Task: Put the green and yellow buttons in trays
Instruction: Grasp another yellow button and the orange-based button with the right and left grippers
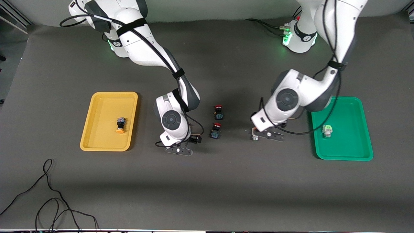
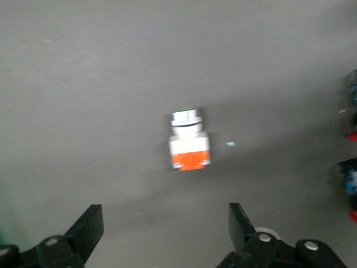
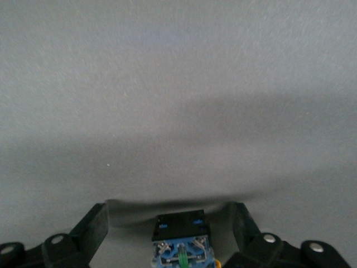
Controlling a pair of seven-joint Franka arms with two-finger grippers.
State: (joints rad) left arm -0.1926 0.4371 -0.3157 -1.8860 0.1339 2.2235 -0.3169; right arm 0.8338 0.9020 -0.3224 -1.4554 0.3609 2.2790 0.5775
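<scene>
A yellow tray (image 1: pixel 103 110) toward the right arm's end holds a yellow-capped button (image 1: pixel 120 125). At the left arm's end, a green tray (image 1: pixel 349 113) holds a white button with a green block (image 1: pixel 327 131). My right gripper (image 3: pixel 168 229) (image 1: pixel 177 144) is open and low over the mat, with a black-blue button (image 3: pixel 181 240) standing loose between its fingers; the front view hides that button under the hand. My left gripper (image 2: pixel 165 229) (image 1: pixel 263 131) hangs open over the mat. Just ahead of its fingers lies a white-silver button with an orange block (image 2: pixel 189 139) (image 1: pixel 255 134), untouched.
Two red-capped black-blue buttons (image 1: pixel 219 112) (image 1: pixel 215 130) sit on the mat between the two grippers; they also show at the edge of the left wrist view (image 2: pixel 350 184). A loose black cable (image 1: pixel 48 194) lies near the table's front edge at the right arm's end.
</scene>
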